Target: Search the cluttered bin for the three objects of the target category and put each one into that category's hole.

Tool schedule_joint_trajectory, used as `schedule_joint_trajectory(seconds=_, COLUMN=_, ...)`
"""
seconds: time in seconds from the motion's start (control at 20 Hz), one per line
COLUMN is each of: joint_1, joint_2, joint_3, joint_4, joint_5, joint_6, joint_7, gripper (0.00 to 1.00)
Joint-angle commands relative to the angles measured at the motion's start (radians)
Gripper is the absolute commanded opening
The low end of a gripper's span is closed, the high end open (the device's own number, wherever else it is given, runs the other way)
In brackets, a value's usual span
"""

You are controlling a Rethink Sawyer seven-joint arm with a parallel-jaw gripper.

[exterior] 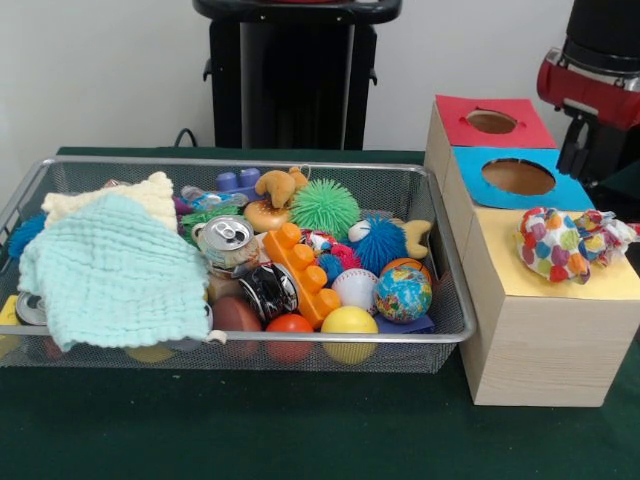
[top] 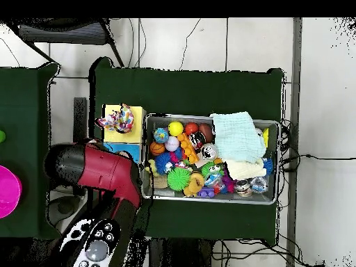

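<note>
The wire mesh bin [exterior: 452, 300] is full of toys; it also shows in the overhead view [top: 272, 125]. One dotted white cloth [exterior: 560, 243] lies bunched on the yellow top [exterior: 520, 285] of the wooden box and covers the hole, which is hidden. It also shows in the overhead view [top: 118, 119]. A small dotted white patch [exterior: 318, 240] peeks out beside the orange brick; I cannot tell whether it is cloth. The red and black arm [exterior: 598, 75] hangs at the upper right, behind the boxes. Its lower black end [exterior: 577, 148] is apart from the cloth.
A mint waffle cloth [exterior: 115, 275] and a cream cloth [exterior: 130, 195] cover the bin's left part. Balls, a can [exterior: 228, 238], an orange brick [exterior: 300, 270] and a globe ball [exterior: 402, 293] fill the rest. Blue-topped [exterior: 518, 177] and red-topped [exterior: 491, 121] holes lie behind the yellow top.
</note>
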Motion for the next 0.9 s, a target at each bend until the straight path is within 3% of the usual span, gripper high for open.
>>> schedule_joint_trajectory(seconds=0.05, joint_1=-0.015, joint_2=-0.02, joint_3=-0.007, joint_4=0.044, joint_5=-0.018, joint_6=0.059, joint_7=0.255, gripper=0.0)
schedule_joint_trajectory(seconds=0.35, joint_1=-0.01, joint_2=-0.038, joint_3=-0.016, joint_4=0.036, joint_5=0.014, joint_6=-0.037, joint_7=0.276, gripper=0.0)
schedule_joint_trajectory(seconds=0.7, joint_1=0.0, joint_2=-0.045, joint_3=-0.102, joint_4=-0.06, joint_5=-0.015, joint_6=0.031, joint_7=0.288, gripper=0.0)
schedule_joint_trajectory(seconds=0.9, joint_1=-0.023, joint_2=-0.023, joint_3=-0.125, joint_4=-0.106, joint_5=-0.015, joint_6=0.001, joint_7=0.272, gripper=0.0)
